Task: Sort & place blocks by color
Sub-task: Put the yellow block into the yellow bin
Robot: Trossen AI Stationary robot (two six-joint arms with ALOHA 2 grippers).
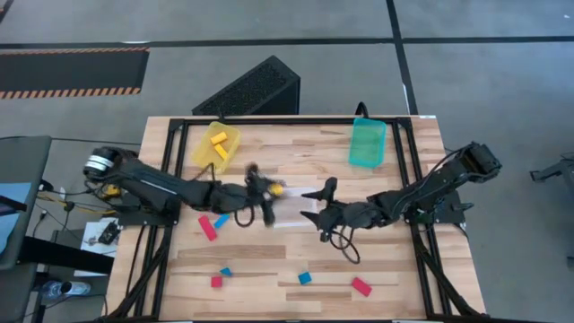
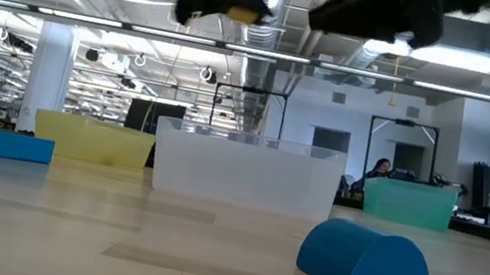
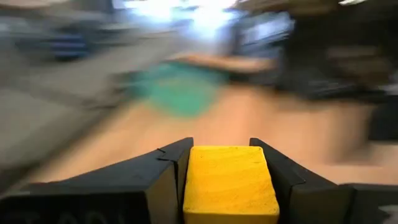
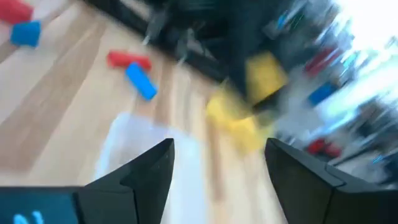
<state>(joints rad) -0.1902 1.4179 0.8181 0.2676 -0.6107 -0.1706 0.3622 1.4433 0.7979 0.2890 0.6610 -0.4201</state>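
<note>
My left gripper (image 1: 266,192) is shut on a yellow block (image 3: 230,183) and hangs in the air by the left end of the clear bin (image 1: 300,208). The same yellow block (image 2: 241,14) shows high up in the low view. My right gripper (image 1: 323,203) is open and hovers over the clear bin's right end, touching nothing; its fingers (image 4: 149,168) stand wide apart. Two yellow blocks (image 1: 217,141) lie in the yellow bin (image 1: 203,158). A red bar (image 1: 207,228) and a blue block (image 1: 221,221) lie flat on the table near my left arm. My left gripper pinches the yellow block between its two fingers (image 3: 165,174), one finger on each of two opposite side faces (image 3: 193,180). The block is lifted clear of the table, and its end face points outward past the fingertips.
A teal bin (image 1: 368,142) stands at the far right. Near the front edge lie a small blue (image 1: 225,270) and a small red block (image 1: 216,281), another blue block (image 1: 305,278) and a red one (image 1: 361,286). A blue half-round block (image 2: 365,260) sits close to the low camera.
</note>
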